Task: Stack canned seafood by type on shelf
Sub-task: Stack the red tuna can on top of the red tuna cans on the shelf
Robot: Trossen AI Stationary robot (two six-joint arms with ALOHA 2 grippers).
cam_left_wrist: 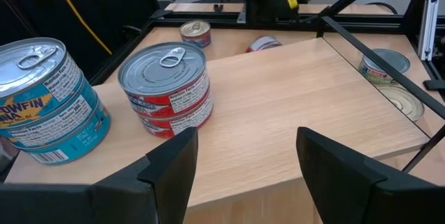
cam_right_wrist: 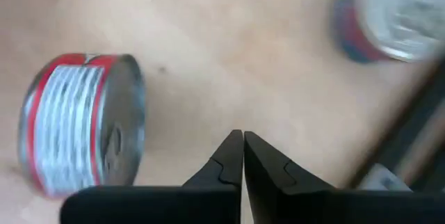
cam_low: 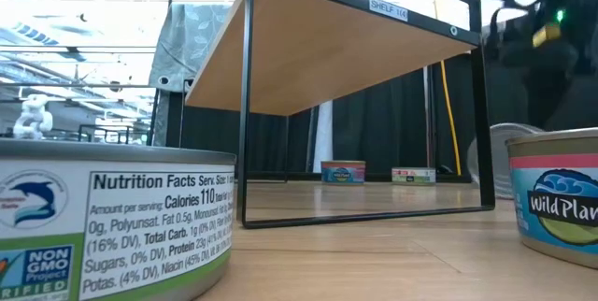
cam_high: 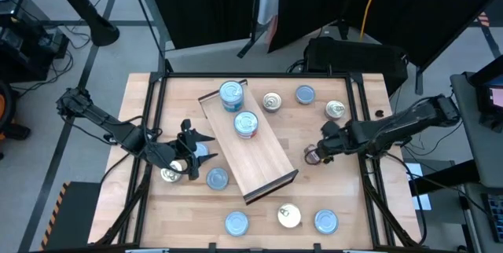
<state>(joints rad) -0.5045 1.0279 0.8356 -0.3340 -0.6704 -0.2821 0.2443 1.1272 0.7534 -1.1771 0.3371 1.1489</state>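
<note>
The shelf (cam_high: 259, 159), a light-wood board on a black frame, stands slantwise mid-table. Two stacks of canned seafood stand on its far end: blue-labelled tins (cam_left_wrist: 49, 99) and red-labelled tins (cam_left_wrist: 167, 88), both with silvery pull-tab tops. My left gripper (cam_high: 206, 148) hovers open at the shelf's left long edge, its fingers (cam_left_wrist: 170, 165) pointing across the board with nothing between them. My right gripper (cam_right_wrist: 242, 154) is shut and points down over the table right of the shelf. Beside it a red-and-white tin (cam_right_wrist: 80, 123) lies on its side, apart from the fingers.
Loose tins stand on the table: three at the far right (cam_high: 305, 94), three near my left gripper (cam_high: 217, 177), three along the near edge (cam_high: 289, 216). A black frame (cam_high: 369, 119) borders the table. The shelf's near half (cam_left_wrist: 313, 92) is bare wood.
</note>
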